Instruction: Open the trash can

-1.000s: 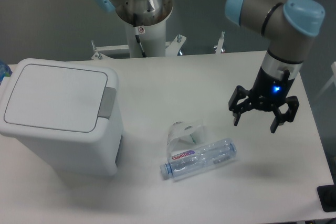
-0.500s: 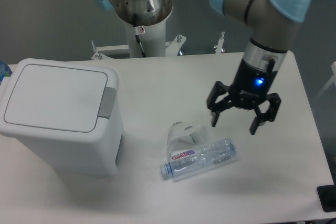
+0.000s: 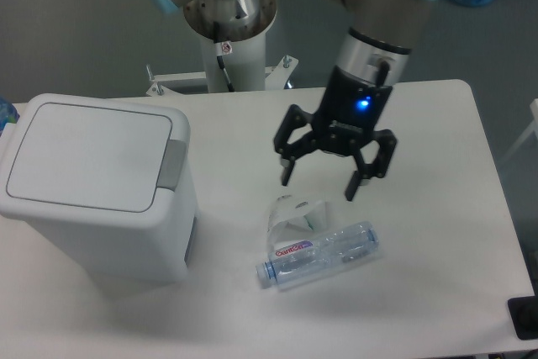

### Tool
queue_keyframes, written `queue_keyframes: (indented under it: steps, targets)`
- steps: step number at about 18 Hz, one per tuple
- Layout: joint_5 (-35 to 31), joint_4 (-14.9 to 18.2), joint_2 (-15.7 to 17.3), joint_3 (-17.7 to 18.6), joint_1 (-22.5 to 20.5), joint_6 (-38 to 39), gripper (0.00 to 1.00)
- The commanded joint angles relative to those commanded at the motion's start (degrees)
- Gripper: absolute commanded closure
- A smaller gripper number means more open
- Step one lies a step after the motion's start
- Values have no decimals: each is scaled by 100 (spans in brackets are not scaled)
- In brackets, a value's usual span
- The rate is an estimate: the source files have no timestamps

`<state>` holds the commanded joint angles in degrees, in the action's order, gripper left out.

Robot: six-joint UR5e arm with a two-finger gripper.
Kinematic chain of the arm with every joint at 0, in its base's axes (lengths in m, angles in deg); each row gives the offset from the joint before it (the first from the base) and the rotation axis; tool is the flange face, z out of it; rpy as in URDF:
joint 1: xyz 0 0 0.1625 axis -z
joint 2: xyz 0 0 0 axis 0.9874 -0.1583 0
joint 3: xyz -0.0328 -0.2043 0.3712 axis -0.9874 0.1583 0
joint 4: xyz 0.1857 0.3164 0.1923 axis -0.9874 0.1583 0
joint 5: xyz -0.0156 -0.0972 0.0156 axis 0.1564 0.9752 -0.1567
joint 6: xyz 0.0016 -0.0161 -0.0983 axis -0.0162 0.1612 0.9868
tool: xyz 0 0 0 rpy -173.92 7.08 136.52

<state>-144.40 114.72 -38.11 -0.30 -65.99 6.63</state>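
Above the table's (image 3: pixel 437 233) middle, the gripper (image 3: pixel 324 185) is hanging with jaws spread, gripping nothing. Trash can (image 3: pixel 97 182) is sitting well apart toward the camera's left, lid shut, grey push tab (image 3: pixel 173 164) facing the gripper, tab running front to back. Clear bottle (image 3: pixel 319 256) is lying just below the gripper. Grey floor is showing behind.

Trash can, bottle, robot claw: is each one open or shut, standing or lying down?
trash can: upright, lid shut flat, grey push tab untouched.
clear plastic bottle: lying on its side on the table.
small clear wrapper: crumpled, resting just above the bottle.
gripper: open, empty, hanging over the table to the right of the can.
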Motion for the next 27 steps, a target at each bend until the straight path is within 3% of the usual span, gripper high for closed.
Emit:
queue_keyframes:
  steps: [10, 27]
  targets:
    - [-18, -9, 563, 281, 370, 791, 0]
    - [-26, -61, 537, 633, 634, 994, 0]
